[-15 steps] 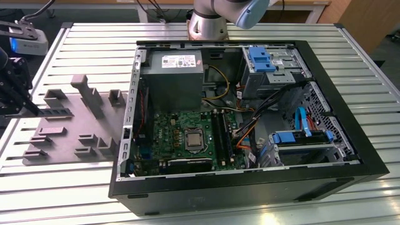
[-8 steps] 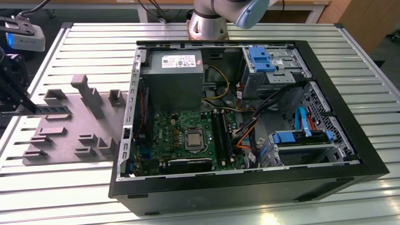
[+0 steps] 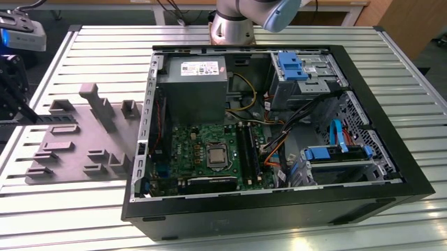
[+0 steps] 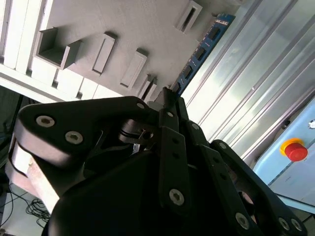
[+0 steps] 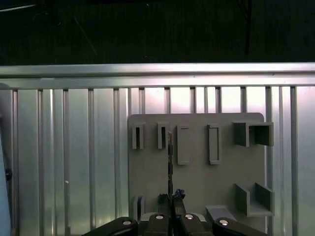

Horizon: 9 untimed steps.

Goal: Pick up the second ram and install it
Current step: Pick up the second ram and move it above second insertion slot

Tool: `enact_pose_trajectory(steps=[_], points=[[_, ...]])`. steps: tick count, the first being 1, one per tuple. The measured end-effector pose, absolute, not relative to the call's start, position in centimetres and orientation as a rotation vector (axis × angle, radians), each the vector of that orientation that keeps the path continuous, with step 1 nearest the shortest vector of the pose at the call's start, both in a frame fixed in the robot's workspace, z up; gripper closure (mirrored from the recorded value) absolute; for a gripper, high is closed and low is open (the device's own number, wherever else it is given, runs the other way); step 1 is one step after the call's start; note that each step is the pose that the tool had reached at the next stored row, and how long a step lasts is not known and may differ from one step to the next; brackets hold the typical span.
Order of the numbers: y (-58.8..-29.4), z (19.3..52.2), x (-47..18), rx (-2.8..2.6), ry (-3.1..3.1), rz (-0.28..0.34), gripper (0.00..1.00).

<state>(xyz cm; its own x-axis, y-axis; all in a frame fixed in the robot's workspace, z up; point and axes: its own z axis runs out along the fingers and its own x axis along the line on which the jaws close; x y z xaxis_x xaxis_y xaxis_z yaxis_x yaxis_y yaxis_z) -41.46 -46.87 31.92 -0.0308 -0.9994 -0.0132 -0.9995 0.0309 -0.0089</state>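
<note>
Gripper (image 4: 167, 98) seems clamped on one end of the second ram (image 4: 202, 49), w/ its long axis running straight out from the fingertips over the grey fixture plate (image 5: 197, 184), approx 9 o'clock of the PC case (image 3: 279, 209) in the exterior view.

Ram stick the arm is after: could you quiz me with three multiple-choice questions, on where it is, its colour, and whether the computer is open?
1. Where is the ram stick?
A) in a drawer
B) between the fingers, near the grey plate
C) on the floor

2. Its board colour?
A) blue
B) red
C) yellow

3. The computer case is:
A) closed
B) open, insides showing
C) upside down

Answers: 1 B, both wrist views show the fingers closed on its end; 2 A, blue in the second wrist view; 3 B, the exterior view shows its green board.
</note>
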Motion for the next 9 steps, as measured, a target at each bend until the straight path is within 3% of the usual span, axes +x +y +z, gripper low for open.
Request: enact_pose_trajectory(steps=[9], points=[[-46.9, 33.2, -41.5, -2.176, 2.244, 0.004, 0.86]])
